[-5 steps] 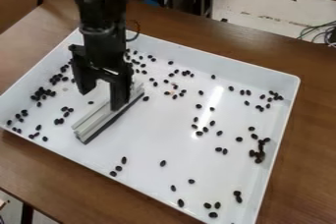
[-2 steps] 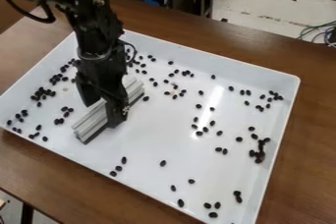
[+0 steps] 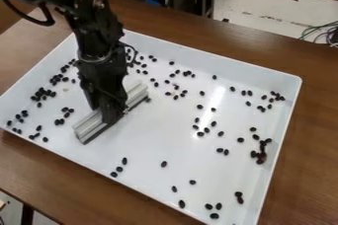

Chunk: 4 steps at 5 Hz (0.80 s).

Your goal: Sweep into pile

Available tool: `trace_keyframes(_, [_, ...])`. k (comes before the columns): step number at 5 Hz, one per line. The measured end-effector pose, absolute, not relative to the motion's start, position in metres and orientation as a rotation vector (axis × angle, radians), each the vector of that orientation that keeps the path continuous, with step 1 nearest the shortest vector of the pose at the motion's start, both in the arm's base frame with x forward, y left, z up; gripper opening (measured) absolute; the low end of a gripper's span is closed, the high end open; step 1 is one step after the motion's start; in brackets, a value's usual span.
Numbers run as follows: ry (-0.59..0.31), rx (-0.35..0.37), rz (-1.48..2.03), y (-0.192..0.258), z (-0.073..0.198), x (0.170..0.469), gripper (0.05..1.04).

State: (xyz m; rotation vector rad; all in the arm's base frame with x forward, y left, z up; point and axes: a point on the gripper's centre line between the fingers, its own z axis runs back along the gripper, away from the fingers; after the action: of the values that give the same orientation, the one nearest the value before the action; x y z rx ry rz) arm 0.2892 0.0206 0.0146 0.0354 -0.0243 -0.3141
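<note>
While the black arm (image 3: 99, 26) is slanting in from the upper left, its claw (image 3: 109, 115) is sitting low at a silver ridged bar (image 3: 87, 127) in the white tray (image 3: 228, 63). Whether the claw is standing wide, narrow or gripping the bar, I cannot tell. The bar is lying diagonally in the left half of the tray, its upper end pointing toward the far wall and its lower end toward the near one, with space remaining between each end and the tray's raised sides.

Dark beans (image 3: 163, 164) are lying scattered rather than forming one pile. Several groups are hugging the left side, others are spreading along the far side, and a dense clump (image 3: 261, 156) is crowding the right wall. One bean is resting just beside the bar's upper end. The widest open lane is running from the bar's right flank toward the middle of the tray, while a tighter gap is separating its left flank from the small cluster nearby. The tray is resting on a brown surface (image 3: 39, 169), its near rim running close to the surface's edge at the lower left.
</note>
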Motion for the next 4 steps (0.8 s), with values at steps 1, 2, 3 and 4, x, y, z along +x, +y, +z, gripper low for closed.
trace_keyframes(1, [-0.013, 0.048, -0.310, 0.020, 0.010, 0.290, 0.345])
trace_keyframes(2, [0.009, 0.062, -0.300, 0.022, 0.002, 0.289, 0.345])
trace_keyframes(3, [-0.007, 0.073, -0.294, 0.020, 0.007, 0.287, 0.344])
trace_keyframes(4, [0.004, 0.112, -0.280, 0.004, 0.027, 0.270, 0.345])
